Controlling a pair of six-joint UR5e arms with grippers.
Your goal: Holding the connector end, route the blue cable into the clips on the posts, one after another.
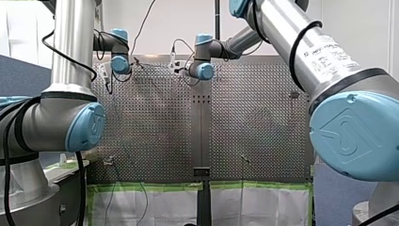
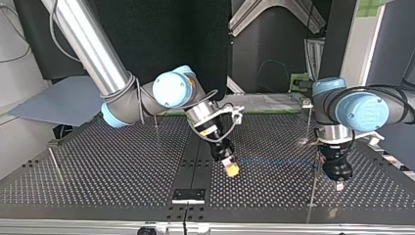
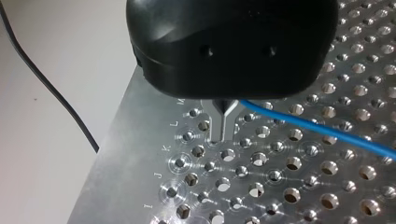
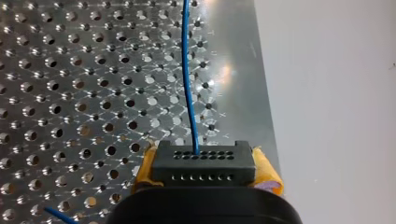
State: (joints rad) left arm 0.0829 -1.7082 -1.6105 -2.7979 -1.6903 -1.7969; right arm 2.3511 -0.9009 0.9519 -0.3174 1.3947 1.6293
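A white wall behind (blue panel at its left).

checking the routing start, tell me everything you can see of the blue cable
The blue cable is thin, smooth and plastic-looking. One end enters a hole in the black connector, which my right gripper clamps between yellow pads. From there it runs nearly straight over the perforated table to my left gripper, whose closed metal fingers seem to pinch it.

A robotics lab: perforated table, my left arm, my right arm.
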